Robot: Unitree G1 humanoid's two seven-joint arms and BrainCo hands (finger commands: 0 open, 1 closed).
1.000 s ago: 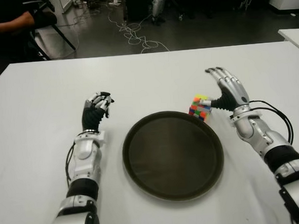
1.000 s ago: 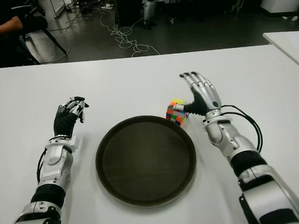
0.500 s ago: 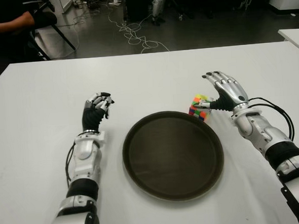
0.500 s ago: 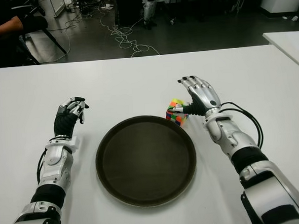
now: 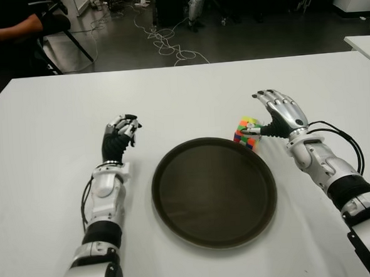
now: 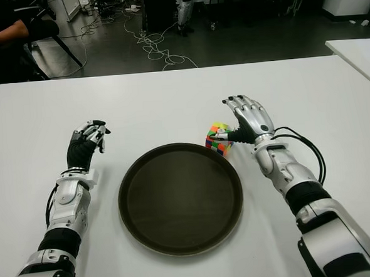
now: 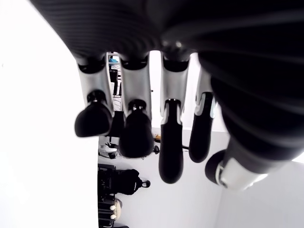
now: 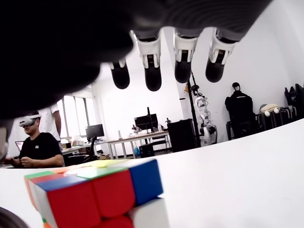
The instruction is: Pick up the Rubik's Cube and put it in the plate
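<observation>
Just right of centre in the left eye view, against the upper right rim of the round dark plate (image 5: 214, 193), we find the Rubik's Cube (image 5: 248, 133). It stands on the white table (image 5: 188, 94), outside the plate, seemingly touching its rim. Its faces show a patchwork of small squares: yellow and green on top, red, orange, blue and purple on the sides facing us. In the right wrist view the near side shows red squares, one blue square and one white one, with a yellowish green top. We can read no brand, label or writing on the cube, the plate or the hands.

Our right hand (image 5: 281, 112) sits immediately right of the cube, palm toward it, its fingers (image 8: 153, 76) held out straight beside the cube without closing on it; the thumb tip appears to meet the cube's right side. The hand holds nothing.

Our left hand (image 5: 120, 133) shows in the left middle of the frame, left of the plate and apart from it, fingers (image 7: 136, 137) curled inward on nothing.

In the upper left corner a seated person's arm (image 5: 12, 28) is visible beyond the table.
</observation>
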